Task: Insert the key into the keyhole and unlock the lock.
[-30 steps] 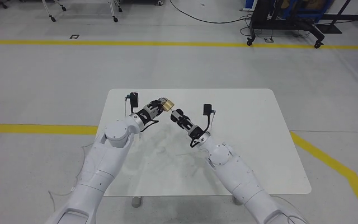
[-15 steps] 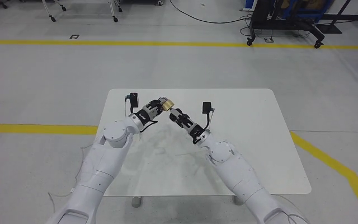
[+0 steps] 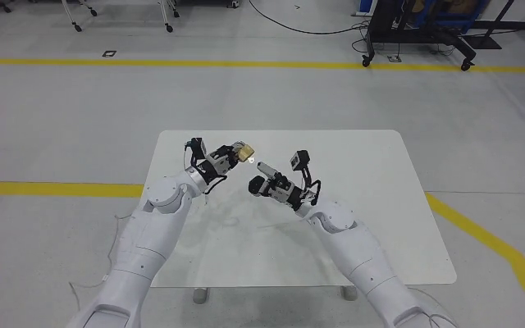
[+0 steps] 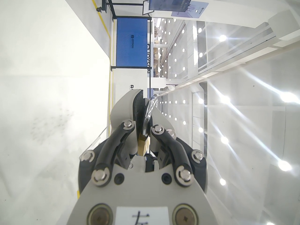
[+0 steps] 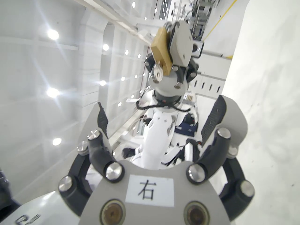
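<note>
My left gripper [image 3: 235, 154] is shut on a brass padlock [image 3: 244, 151], held above the back middle of the white table [image 3: 361, 230]. In the left wrist view the lock's brass body [image 4: 141, 145] and silvery shackle [image 4: 148, 113] sit pinched between the pads. The right wrist view looks at the lock [image 5: 160, 47] from below. A silver key [image 5: 158, 73] sticks out of its lower end. My right gripper [image 5: 159, 118] is open, holds nothing, and is a short way off from the key. From above, the right gripper [image 3: 257, 179] lies just right of and nearer than the lock.
Both arms hang over the table's back half. A faint scuffed patch [image 3: 246, 217] marks the middle of the tabletop. Yellow floor lines [image 3: 246, 64] and a wheeled rack [image 3: 426, 33] are far off.
My right gripper has pulled back from the lock and turned sideways, and it now stands open. The key stays in the lock. The left gripper holds nearly still.
</note>
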Robot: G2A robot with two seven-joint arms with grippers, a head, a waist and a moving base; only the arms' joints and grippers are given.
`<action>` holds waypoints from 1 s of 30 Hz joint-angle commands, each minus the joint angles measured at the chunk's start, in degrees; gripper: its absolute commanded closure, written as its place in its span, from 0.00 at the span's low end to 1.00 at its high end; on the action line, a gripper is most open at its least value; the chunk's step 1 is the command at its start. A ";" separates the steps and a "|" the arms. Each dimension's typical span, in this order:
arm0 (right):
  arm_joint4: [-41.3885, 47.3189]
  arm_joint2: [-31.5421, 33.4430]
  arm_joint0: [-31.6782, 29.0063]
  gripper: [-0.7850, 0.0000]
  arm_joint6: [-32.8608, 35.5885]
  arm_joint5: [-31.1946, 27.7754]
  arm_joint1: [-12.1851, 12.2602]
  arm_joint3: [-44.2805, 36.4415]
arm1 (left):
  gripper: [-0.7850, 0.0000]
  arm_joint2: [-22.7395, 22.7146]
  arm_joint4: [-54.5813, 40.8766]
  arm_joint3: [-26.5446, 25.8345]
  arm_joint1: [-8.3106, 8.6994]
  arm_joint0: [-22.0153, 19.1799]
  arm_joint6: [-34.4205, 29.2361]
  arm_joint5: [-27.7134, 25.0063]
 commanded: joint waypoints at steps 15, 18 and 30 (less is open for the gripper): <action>10.12 -0.73 5.81 0.93 11.76 7.21 -0.61 8.02 | 1.00 0.83 0.48 0.77 -0.08 -0.78 -3.44 -1.56; 11.06 -0.65 6.51 0.92 12.05 6.96 -0.74 9.38 | 1.00 0.85 0.59 0.69 -0.05 -0.74 -3.72 -1.70; 13.23 0.12 7.97 0.68 11.56 7.36 -0.93 12.42 | 1.00 1.19 2.16 0.33 0.03 -0.71 -3.78 -2.22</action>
